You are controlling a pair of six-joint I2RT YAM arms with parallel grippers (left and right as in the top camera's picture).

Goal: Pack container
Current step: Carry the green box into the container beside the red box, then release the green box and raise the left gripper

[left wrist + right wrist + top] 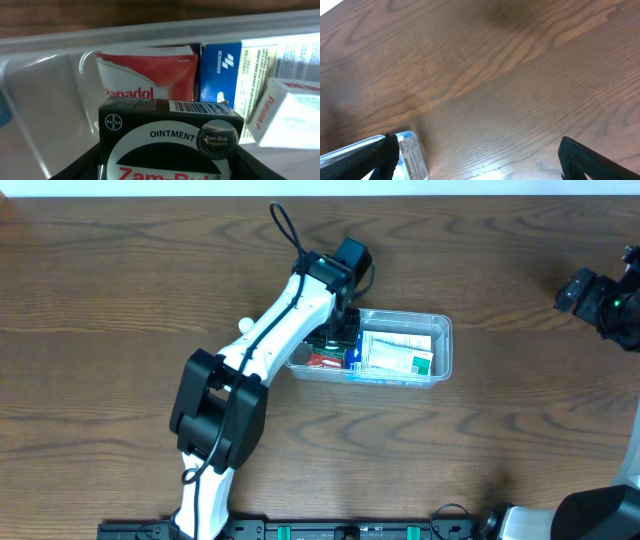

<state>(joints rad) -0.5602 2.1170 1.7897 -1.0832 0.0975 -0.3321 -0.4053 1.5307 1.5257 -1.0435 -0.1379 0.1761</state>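
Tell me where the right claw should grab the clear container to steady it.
On the container, pinch the rim of the right short wall, coming from the right. That end is bare and faces the open right claw; the left claw, holding the Zam-Buk box, crowds the left end. The rim likely offers a thin lip.

Brown wood-grain table (pixel 520 430), white strip (pixel 320 186) beyond.

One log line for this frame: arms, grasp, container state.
left gripper: shut on Zam-Buk box, inside container | container: holds Panadol packet, blue box, white box | right gripper: open, empty, above table, away from container
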